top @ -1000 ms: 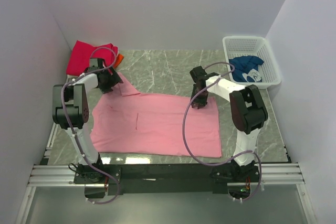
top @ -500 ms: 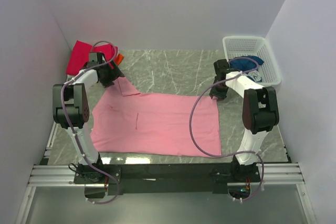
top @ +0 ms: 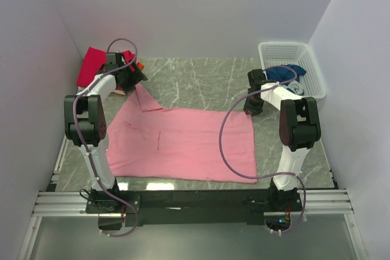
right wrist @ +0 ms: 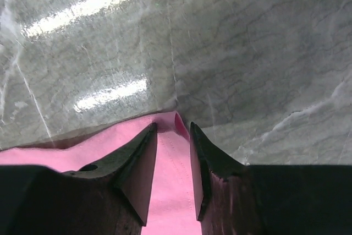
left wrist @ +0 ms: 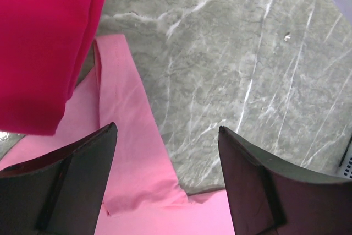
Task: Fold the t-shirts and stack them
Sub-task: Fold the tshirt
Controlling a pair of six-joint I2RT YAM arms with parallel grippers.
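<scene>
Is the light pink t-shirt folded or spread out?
Spread out: the pink t-shirt lies flat across the table, body opened out, with only the far left sleeve folded over.

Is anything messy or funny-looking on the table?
Yes. The pink t-shirt lies mostly flat, but its far left sleeve sticks out creased and folded over. The magenta-red t-shirt is heaped in the far left corner, and the dark blue t-shirt sits crumpled in the white basket.

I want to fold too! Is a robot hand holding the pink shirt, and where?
The left gripper is open and holds nothing. The right gripper straddles the far right corner of the pink shirt; whether it is pinching the cloth cannot be told.
</scene>
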